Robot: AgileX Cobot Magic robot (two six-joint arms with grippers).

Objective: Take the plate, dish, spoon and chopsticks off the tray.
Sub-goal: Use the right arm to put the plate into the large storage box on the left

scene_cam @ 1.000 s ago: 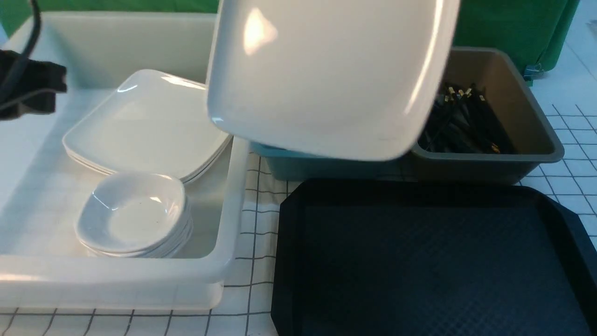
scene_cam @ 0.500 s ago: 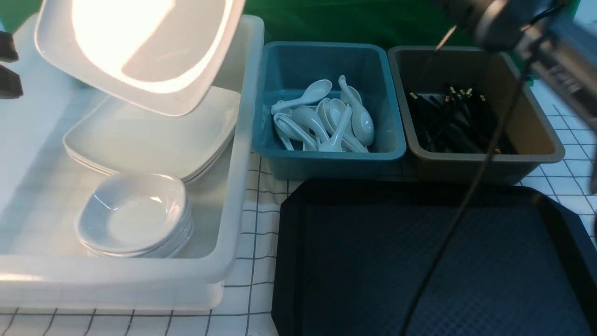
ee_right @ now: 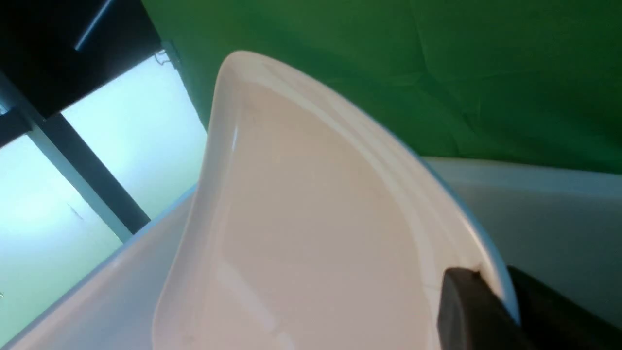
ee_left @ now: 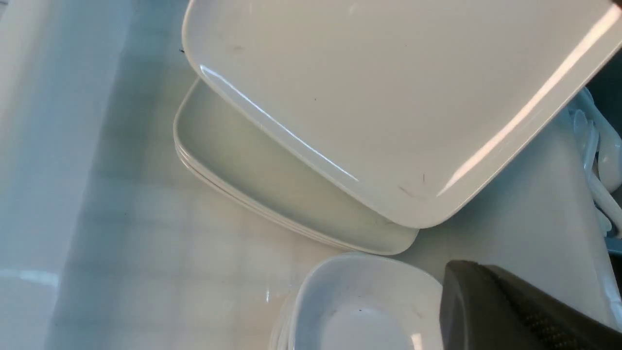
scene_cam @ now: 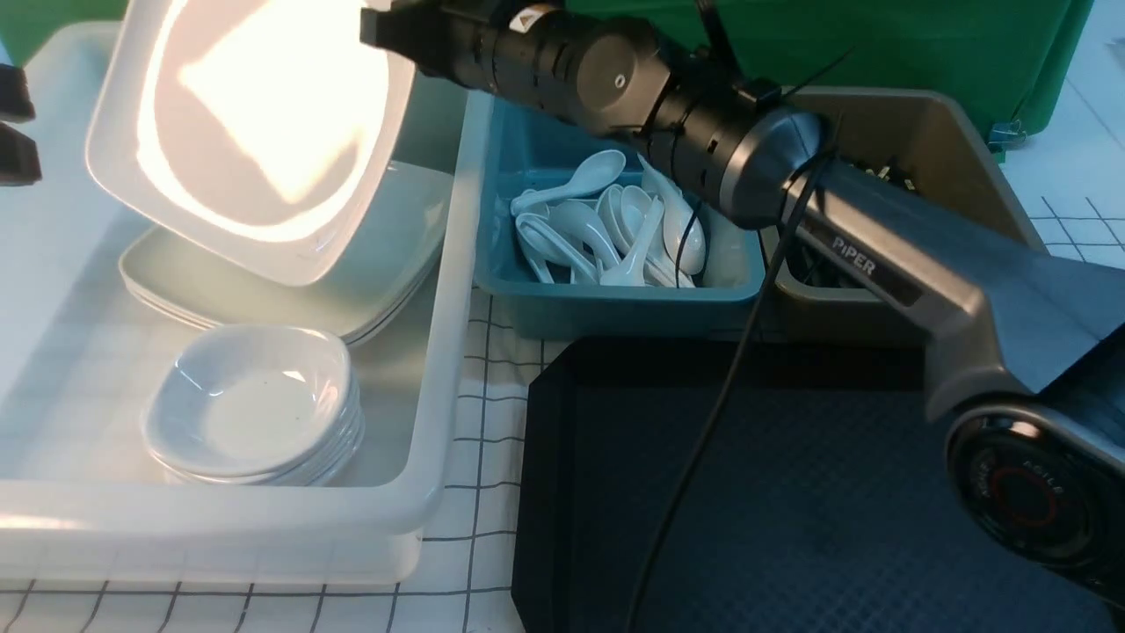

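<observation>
In the front view the tray (scene_cam: 562, 492), in the lower right of the frame, shows only its bare textured bottom, as far as the right arm (scene_cam: 879, 264) crossing above it lets me see. No dish, spoon or chopsticks lie on it. The plate (scene_cam: 255, 132) hangs tilted in the upper left of the frame, above the pile of plates (scene_cam: 387, 264) inside the white tub (scene_cam: 439, 369). The right claw (scene_cam: 382, 26) meets its upper right edge. Below the pile in the frame stands a stack of small dishes (scene_cam: 250, 409). The teal tub (scene_cam: 615, 312) in the middle holds many spoons (scene_cam: 615, 224), and the brown tub (scene_cam: 958, 149) behind the arm shows only a few chopstick ends (scene_cam: 883, 171). The left claw (scene_cam: 16, 132) is at the left edge of the frame. In the left wrist view the plate fills the upper part and throws a shadow on the pile under it, so I judge it is not yet resting there. One dark finger of the left claw shows in the lower right corner; this claw is closed and carries nothing. In the right wrist view two dark fingers (ee_right: 461, 311) pinch the plate's rim in the lower right corner, so the right claw is narrow on the plate. To my judgement the other three things are already sorted, and only lowering and releasing the plate is left.
</observation>
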